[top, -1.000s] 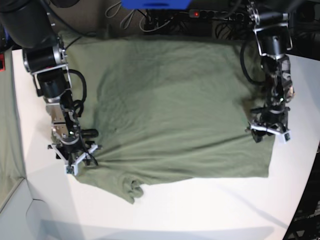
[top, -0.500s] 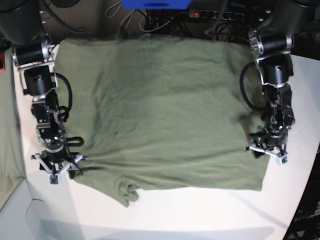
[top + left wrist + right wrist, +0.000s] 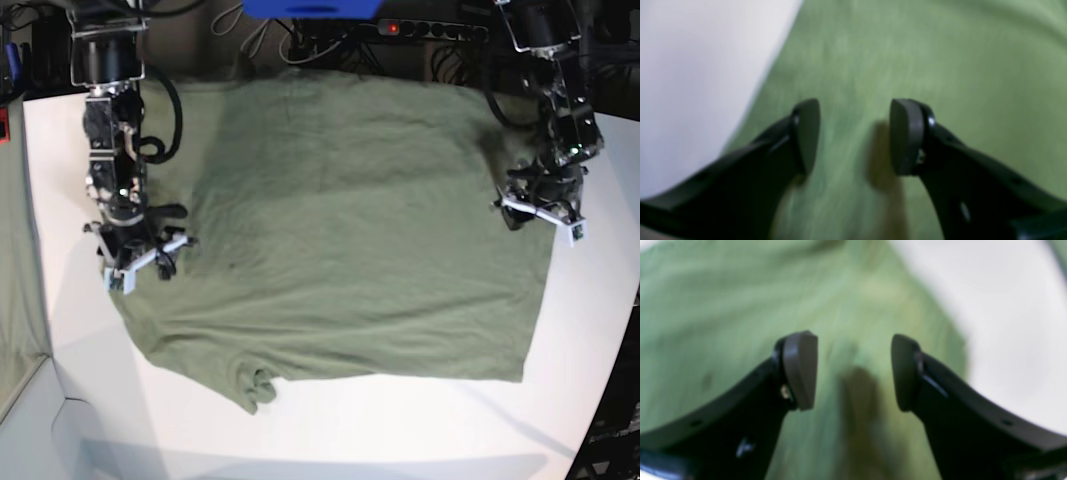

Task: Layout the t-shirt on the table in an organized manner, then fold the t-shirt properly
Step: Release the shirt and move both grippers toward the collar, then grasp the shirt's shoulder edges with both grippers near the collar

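The olive-green t-shirt [image 3: 350,220] lies spread flat on the white table [image 3: 80,350], with a small bunched corner at its lower left [image 3: 258,385]. My left gripper [image 3: 540,213] hovers over the shirt's right edge; in the left wrist view [image 3: 853,136] its jaws are open and empty above the green cloth [image 3: 940,66]. My right gripper [image 3: 140,258] hovers over the shirt's left edge; in the right wrist view [image 3: 853,370] its jaws are open and empty above the cloth [image 3: 723,306].
A blue object [image 3: 310,8], a power strip [image 3: 430,28] and cables lie beyond the table's far edge. A green cloth strip [image 3: 15,250] hangs at the left frame edge. Bare table [image 3: 400,430] shows in front of the shirt.
Both grippers lifted off the shirt's side edges and moved up toward the far side along them. The shirt stayed spread out.
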